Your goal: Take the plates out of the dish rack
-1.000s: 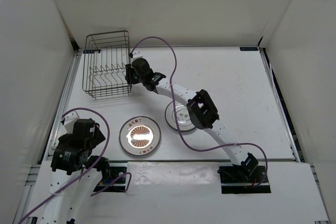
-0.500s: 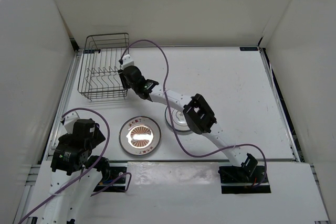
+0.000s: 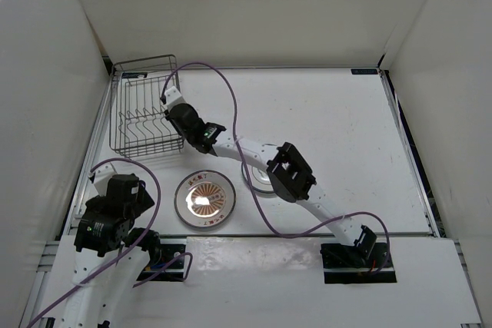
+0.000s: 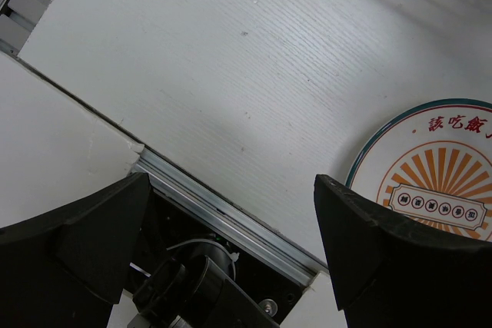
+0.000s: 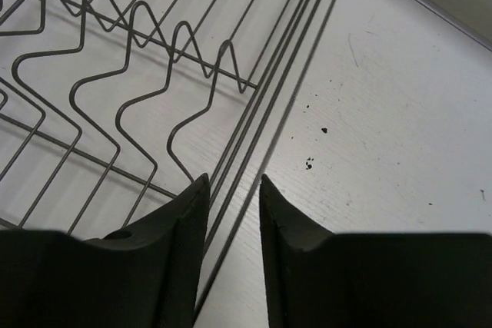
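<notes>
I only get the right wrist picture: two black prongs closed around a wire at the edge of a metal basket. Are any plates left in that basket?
Observer: No. The top camera shows the dish rack holding no plates at all.
Operator: So where are the plates?
Observer: A sunburst plate lies flat on the table, nearer the arm bases than the rack.
Operator: Just that one?
Observer: A ringed plate also shows, to the right of the sunburst one and partly hidden under the right arm. I cannot tell whether another plate lies beneath it.
</notes>
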Action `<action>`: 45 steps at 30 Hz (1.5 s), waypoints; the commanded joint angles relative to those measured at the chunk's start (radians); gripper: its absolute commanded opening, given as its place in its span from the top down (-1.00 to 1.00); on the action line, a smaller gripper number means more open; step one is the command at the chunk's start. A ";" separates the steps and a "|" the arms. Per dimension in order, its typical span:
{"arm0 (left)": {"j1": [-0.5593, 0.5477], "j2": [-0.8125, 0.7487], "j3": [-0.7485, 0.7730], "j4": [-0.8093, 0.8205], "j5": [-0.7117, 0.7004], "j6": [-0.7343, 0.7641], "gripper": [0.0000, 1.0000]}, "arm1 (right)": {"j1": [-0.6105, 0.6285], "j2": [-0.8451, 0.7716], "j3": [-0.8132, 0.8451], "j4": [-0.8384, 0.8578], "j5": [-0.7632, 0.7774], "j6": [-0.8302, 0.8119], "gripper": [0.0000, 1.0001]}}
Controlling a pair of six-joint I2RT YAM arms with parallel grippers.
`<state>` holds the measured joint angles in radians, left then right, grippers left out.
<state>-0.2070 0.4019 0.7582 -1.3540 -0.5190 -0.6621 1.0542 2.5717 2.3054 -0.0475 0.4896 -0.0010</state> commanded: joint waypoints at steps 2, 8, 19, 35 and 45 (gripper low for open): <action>-0.003 -0.011 -0.011 -0.025 -0.003 0.002 -1.00 | 0.030 -0.123 -0.012 0.015 0.050 -0.007 1.00; -0.003 -0.014 -0.014 -0.025 -0.003 0.007 -1.00 | 0.049 -0.145 -0.084 -0.009 0.154 0.174 1.00; -0.002 -0.028 -0.014 -0.025 0.000 0.004 -1.00 | 0.043 -0.321 -0.223 -0.133 0.242 0.254 -0.36; -0.014 -0.069 -0.049 0.070 0.103 0.105 -1.00 | 0.026 -1.079 -0.696 -0.910 0.138 0.430 -0.80; -0.032 -0.029 -0.053 0.210 0.455 0.295 -1.00 | 0.027 -1.594 -1.073 -1.144 -0.008 0.622 -0.80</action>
<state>-0.2337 0.3462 0.6884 -1.2221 -0.2741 -0.4614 1.0805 1.1309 1.2747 -1.0996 0.5251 0.5266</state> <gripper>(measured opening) 0.989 0.897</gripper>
